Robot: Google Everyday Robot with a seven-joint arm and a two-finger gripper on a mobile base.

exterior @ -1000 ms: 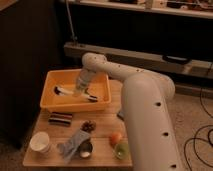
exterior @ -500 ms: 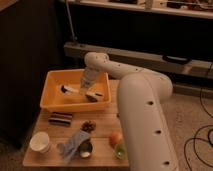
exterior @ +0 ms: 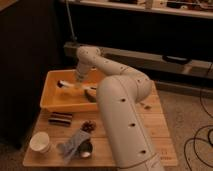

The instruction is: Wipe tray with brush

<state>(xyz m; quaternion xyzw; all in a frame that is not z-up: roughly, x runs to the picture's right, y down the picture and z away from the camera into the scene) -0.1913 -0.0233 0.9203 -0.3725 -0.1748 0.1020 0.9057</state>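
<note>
Gripper is down inside the tray, in its far-middle part, tip pointing at the tray floor. Brush is held in the gripper, dark end to the left, paler part running right twd the gripper tip. The gripper is closed and has hold of the brush.

Arm is white w/ small dark holes. It rises from the near right, its big front segment covers the middle of the table, and it bends at an elbow over the far right side. From there it reaches left across the tray's far right corner.

Tray is yellow-orange and sits on the far left part of the wooden table. A 2nd dark item lies in the tray's right part, close to the arm; can't make out what it is.

- Near side of tray, on table: dark flat bar, small brown lump.
- Near left corner: white cup.
- Just right of cup: grey-blue cloth, w/ a dark round thing at its right edge.
- Right of arm: small dark bit on the table top.

Behind the table a long pale ledge runs left-right. Black cable lies on the floor at the right.
</note>
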